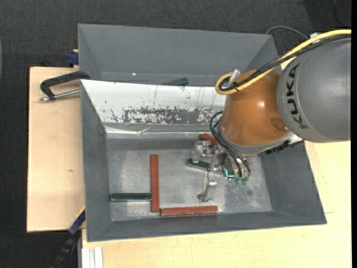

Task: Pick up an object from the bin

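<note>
A grey metal bin holds a few loose things on its speckled floor. The arm, with its orange cover and a yellow cable looped over it, reaches in over the bin's right wall. The hand hangs over the floor right of the middle, nearer the near wall than the far one. The hand is apart: its two pale metal fingers show separately, with a gap between them.

Nearest to it lies a dark green piece, between its fingers. A long flat red-brown bar lies stretched along the near wall. The bar's right end sits just beside the hand's tip, toward the near wall, and whether they touch cannot be told. A second flat red-brown bar runs from mid-floor to the near wall, and its near end meets the first bar's left end in an L. A thin dark green stick lies toward the left wall, parallel to the near wall, with its right end against the second bar. A small red piece shows at the foot of the far wall, partly hidden by the orange cover.
</note>
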You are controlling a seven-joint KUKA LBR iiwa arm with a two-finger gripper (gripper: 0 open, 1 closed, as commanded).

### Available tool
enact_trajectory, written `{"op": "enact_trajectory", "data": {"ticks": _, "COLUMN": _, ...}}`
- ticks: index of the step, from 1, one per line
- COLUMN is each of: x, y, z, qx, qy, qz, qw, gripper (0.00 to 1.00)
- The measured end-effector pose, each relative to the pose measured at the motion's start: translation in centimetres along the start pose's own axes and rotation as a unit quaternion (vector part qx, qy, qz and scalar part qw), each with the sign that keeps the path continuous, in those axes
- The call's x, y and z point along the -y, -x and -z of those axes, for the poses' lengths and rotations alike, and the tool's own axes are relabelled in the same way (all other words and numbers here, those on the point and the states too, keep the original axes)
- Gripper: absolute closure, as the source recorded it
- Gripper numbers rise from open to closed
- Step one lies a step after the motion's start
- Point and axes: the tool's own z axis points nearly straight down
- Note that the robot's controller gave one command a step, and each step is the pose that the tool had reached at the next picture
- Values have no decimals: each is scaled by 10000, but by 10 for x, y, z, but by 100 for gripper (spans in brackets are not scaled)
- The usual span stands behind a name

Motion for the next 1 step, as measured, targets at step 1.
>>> {"op": "enact_trajectory", "data": {"ticks": 1, "x": 0, "y": 2, "z": 4, "qx": 43, "qy": 3, "qz": -6, "qw": 10000, "gripper": 0}}
